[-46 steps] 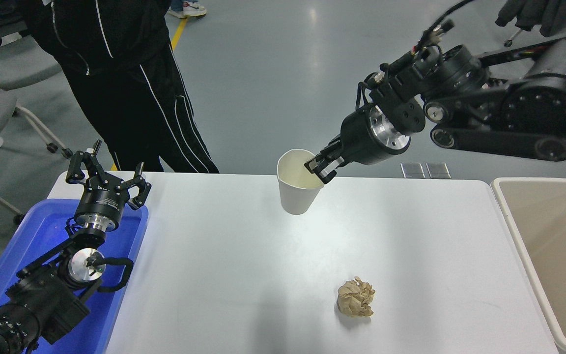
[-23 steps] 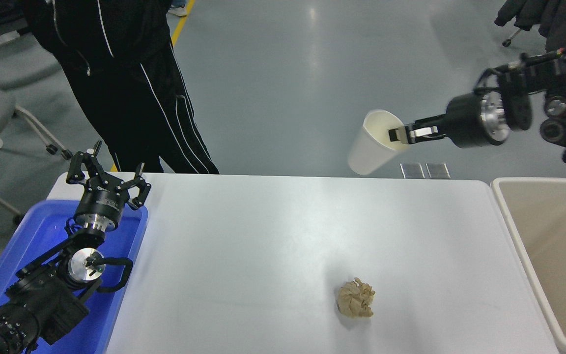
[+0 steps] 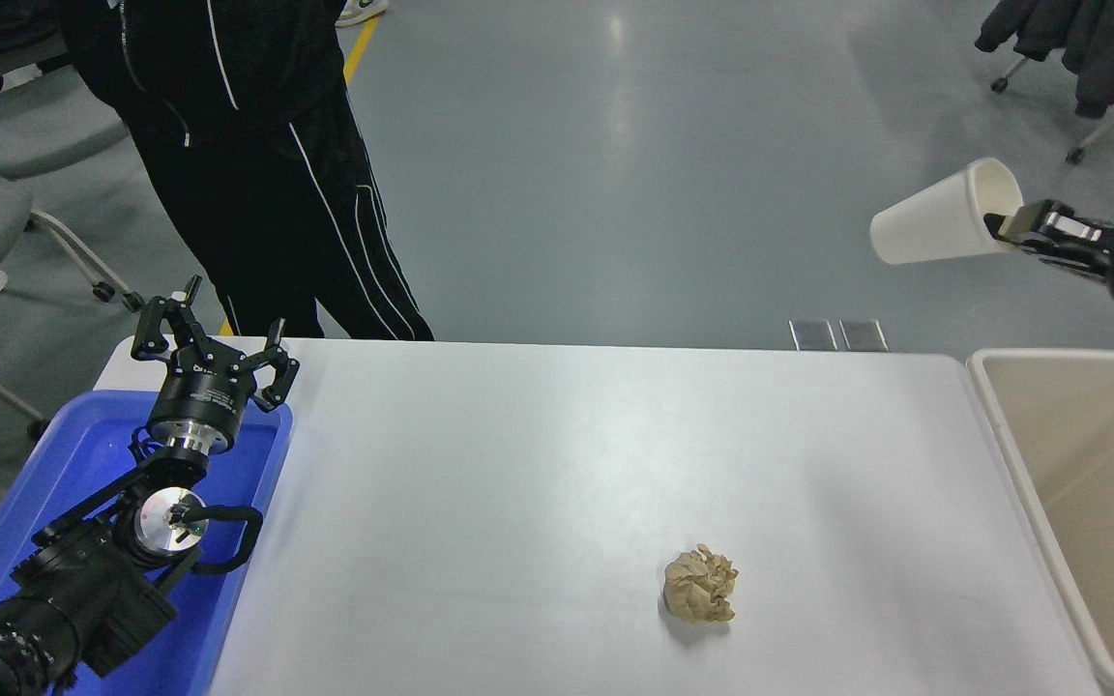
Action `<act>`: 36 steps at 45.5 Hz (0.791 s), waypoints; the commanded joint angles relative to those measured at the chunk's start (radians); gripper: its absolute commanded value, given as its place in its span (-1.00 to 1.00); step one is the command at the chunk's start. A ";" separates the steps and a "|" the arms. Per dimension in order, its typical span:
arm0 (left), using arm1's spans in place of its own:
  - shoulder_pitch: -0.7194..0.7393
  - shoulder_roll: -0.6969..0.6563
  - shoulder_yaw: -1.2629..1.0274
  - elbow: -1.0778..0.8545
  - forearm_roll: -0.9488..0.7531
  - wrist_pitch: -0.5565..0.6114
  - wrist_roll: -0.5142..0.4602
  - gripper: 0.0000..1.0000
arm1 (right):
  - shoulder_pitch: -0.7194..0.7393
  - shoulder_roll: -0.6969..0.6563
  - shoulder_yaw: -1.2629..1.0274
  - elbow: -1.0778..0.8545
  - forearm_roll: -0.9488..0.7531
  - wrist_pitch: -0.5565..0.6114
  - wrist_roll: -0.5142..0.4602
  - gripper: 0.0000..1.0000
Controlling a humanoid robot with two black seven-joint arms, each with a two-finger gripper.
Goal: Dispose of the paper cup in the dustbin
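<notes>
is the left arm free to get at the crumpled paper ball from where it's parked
Probably yes: the left gripper sits open over the blue tray, and only bare white table lies between it and the crumpled paper ball.

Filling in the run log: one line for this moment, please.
right end effector: shut on cup, tipped sideways, in air | bin: not yet reached | left end effector: parked over tray
</notes>
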 commanded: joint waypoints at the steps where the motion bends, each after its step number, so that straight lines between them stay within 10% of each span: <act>1: 0.000 0.000 0.001 0.000 0.000 0.000 0.000 1.00 | -0.242 0.018 0.068 -0.115 0.262 -0.073 0.091 -1.00; 36: 0.000 0.000 0.001 0.000 0.000 0.000 0.000 1.00 | -0.445 0.540 0.081 -0.873 0.617 -0.051 0.066 -1.00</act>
